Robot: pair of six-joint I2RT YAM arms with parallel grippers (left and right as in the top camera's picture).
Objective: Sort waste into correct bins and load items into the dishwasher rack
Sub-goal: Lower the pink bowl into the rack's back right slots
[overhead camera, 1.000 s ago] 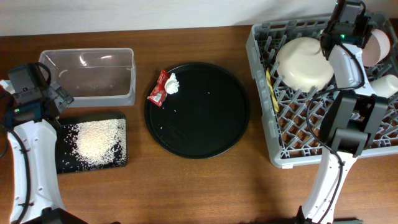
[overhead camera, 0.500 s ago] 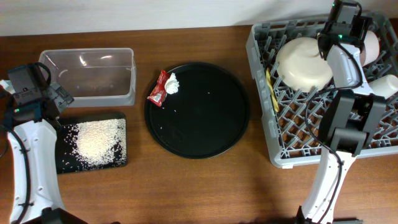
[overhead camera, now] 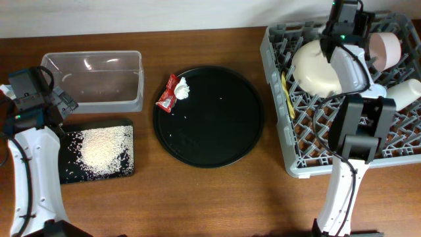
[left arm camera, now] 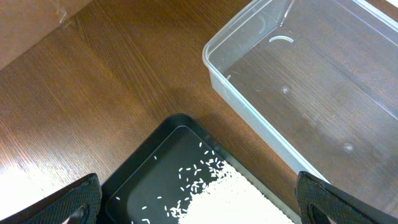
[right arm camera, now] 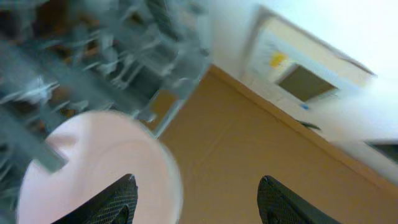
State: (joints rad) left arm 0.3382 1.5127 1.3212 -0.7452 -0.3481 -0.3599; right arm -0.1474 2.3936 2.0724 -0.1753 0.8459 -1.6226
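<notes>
My left gripper (left arm camera: 199,208) hangs open by the shallow black tray's far left corner, left of the heap of white rice (overhead camera: 102,148). The clear tub (overhead camera: 92,78) next to it is empty. A red sachet (overhead camera: 166,99) and a white tissue scrap (overhead camera: 182,87) lie on the round black tray's far left edge. My right gripper (right arm camera: 199,202) is open at the grey rack's (overhead camera: 289,164) far side. The pink bowl (right arm camera: 93,168) is beside its left finger and stands on edge in the rack (overhead camera: 385,47). The cream bowl (overhead camera: 319,66), a white cup (overhead camera: 404,92) and a yellow utensil (overhead camera: 287,92) sit in the rack.
The large round black tray (overhead camera: 217,131) sits mid-table with a few stray rice grains on it. The right arm's upright links stand in front of the rack's near right part. A wall and a boxy device show past the rack in the blurred right wrist view.
My right gripper has opened, let go of the pink bowl and drawn back to the left. The pink bowl now leans in the rack's far right corner. The left arm has not moved.
</notes>
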